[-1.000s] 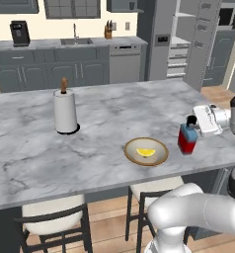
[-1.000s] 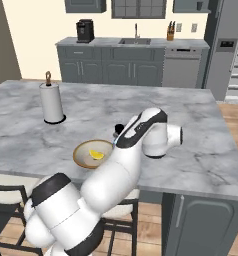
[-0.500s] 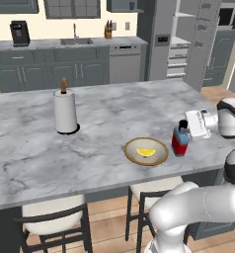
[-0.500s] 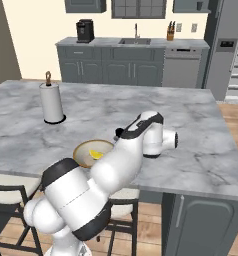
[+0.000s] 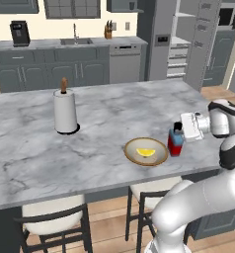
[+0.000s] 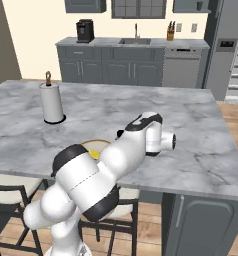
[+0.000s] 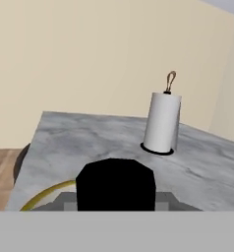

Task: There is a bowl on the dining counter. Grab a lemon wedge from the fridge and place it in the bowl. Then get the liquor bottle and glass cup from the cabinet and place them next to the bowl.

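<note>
Since a second ago, my arm has carried the liquor bottle (image 5: 176, 142) leftward, closer to the bowl (image 5: 146, 151). From the left base camera, I see the jaws clamped on the bottle from its right side, holding it upright with its long axis vertical, its base at or just above the marble surface (image 5: 104, 123); I cannot tell if it touches. The bottle sits just right of the bowl, which holds the lemon wedge (image 5: 147, 152). Farther left stands a paper-towel roll (image 5: 65, 110).
</note>
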Tool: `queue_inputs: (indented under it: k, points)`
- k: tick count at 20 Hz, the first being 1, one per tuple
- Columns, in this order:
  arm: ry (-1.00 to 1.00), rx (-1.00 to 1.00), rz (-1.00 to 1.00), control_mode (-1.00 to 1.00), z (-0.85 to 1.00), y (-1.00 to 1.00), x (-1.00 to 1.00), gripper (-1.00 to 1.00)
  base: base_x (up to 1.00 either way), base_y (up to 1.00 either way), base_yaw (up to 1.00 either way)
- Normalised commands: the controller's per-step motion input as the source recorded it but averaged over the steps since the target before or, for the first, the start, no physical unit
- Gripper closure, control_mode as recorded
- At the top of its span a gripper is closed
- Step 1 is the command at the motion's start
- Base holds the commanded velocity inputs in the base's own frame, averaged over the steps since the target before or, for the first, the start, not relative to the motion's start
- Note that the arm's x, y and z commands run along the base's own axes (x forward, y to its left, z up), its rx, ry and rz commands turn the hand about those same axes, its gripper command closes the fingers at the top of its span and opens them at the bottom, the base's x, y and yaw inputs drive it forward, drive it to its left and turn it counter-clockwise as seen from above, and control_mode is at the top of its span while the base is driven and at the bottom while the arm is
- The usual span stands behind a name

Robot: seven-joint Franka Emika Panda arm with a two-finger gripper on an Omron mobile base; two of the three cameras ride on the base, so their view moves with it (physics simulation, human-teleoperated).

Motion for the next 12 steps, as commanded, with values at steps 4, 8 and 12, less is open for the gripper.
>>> queue_inputs:
  k: [4, 8, 12]
  points:
    - [0.00, 0.00, 0.03, -1.00, -0.24, -0.12, 0.26, 1.00, 0.00, 0.00, 0.00]
    - [0.00, 0.00, 0.04, -1.00, -0.16, -0.20, 0.25, 1.00, 0.00, 0.00, 0.00]
    - [0.00, 0.00, 0.04, -1.00, -0.18, -0.21, 0.23, 1.00, 0.00, 0.00, 0.00]
